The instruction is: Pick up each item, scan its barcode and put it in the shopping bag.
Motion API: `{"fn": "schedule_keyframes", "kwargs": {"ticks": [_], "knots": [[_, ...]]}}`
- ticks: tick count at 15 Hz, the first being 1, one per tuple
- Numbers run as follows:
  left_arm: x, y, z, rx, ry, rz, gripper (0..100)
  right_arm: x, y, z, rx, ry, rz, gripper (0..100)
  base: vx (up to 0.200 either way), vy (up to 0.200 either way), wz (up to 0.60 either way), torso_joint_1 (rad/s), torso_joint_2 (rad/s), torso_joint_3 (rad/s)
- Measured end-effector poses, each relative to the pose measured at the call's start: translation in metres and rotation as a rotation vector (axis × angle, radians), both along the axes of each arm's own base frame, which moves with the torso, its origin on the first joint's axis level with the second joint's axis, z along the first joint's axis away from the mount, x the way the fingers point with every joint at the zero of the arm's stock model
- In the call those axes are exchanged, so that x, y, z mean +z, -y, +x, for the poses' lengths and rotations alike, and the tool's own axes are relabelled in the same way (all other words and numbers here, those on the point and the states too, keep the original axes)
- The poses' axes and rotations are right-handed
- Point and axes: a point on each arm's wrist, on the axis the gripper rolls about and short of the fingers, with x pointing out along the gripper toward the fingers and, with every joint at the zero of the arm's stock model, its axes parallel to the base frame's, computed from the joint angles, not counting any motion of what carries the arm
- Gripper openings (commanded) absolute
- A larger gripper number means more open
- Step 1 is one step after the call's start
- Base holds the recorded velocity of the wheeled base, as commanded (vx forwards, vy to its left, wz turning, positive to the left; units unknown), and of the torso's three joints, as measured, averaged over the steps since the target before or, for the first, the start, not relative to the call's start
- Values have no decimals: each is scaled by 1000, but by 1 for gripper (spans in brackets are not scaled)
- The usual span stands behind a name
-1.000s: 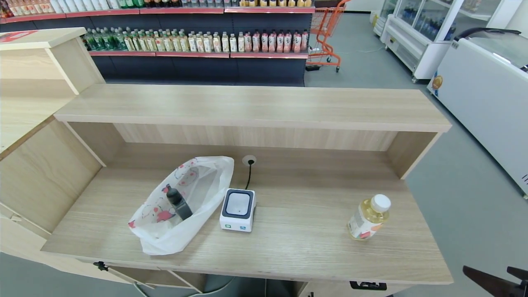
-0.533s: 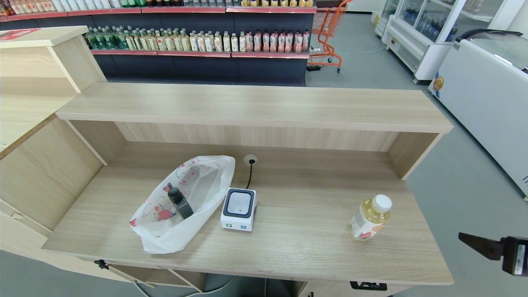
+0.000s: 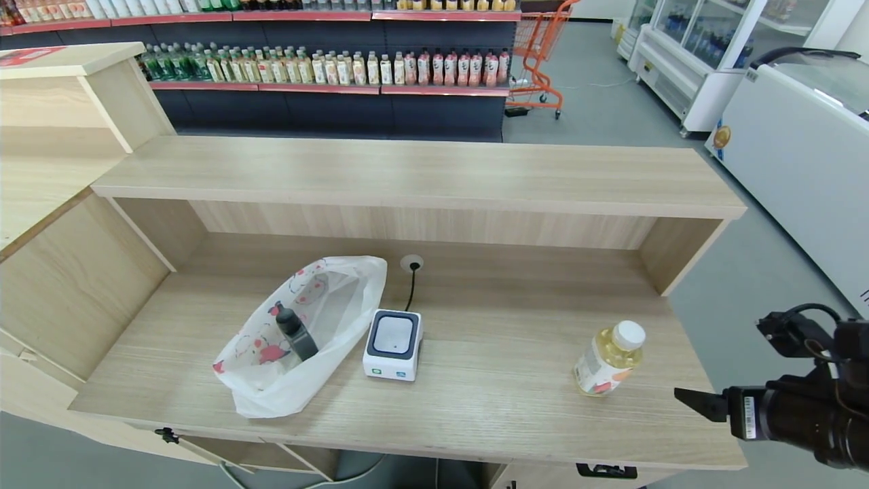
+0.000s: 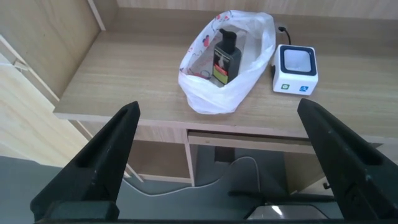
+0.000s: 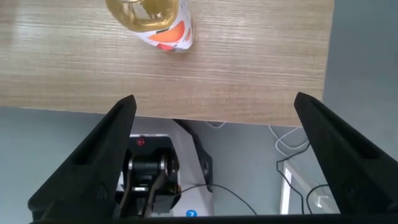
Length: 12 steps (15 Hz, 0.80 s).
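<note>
Yellow bottle (image 3: 606, 360) upright, cap up | right gripper (image 5: 214, 101) spread | left gripper (image 4: 217, 107) spread

Bringing the right end effector (image 3: 699, 404) up out of the bottom right corner of the head view and leftward, toward the tabletop (image 3: 475, 407). Showing more of itself at each step: first only two dark finger tips at the corner, then one finger higher up at the right border, now that finger with its tip overlapping the tabletop's right edge. Closing in on the bottle (image 3: 609, 360), not touching it.
</note>
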Motion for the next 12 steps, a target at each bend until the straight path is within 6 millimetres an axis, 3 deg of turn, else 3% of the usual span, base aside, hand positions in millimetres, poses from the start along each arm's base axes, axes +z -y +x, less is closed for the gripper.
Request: {"fn": "schedule_keyframes", "kwargs": {"ticks": [6, 12], "knots": [[0, 0, 0, 0, 0, 0, 100, -28, -24, 39, 75, 63, -24, 100, 0, 0, 0, 0, 0, 0], [0, 0, 0, 0, 0, 0, 100, -56, -45, 64, 137, 142, -98, 100, 0, 0, 0, 0, 0, 0]]}}
